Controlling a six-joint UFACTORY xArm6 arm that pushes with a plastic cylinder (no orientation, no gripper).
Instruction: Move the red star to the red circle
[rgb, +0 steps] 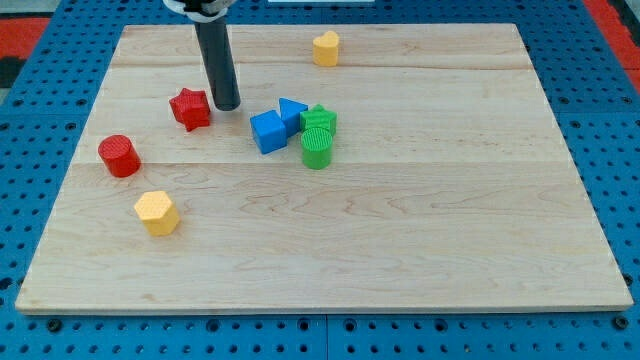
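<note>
Where my tip (226, 104) rests, red star (190, 109) (left), adjacent

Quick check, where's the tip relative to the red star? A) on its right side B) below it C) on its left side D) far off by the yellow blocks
A: my tip sits just off the right edge of the red star, on the side away from the red circle.

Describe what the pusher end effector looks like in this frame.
The end effector is a straight, smooth, dark grey-black cylindrical rod under a white and black collar at the view's top. No cables or markings show. My tip is a plain blunt end, just right of the red star-shaped block on the pale wooden board.
</note>
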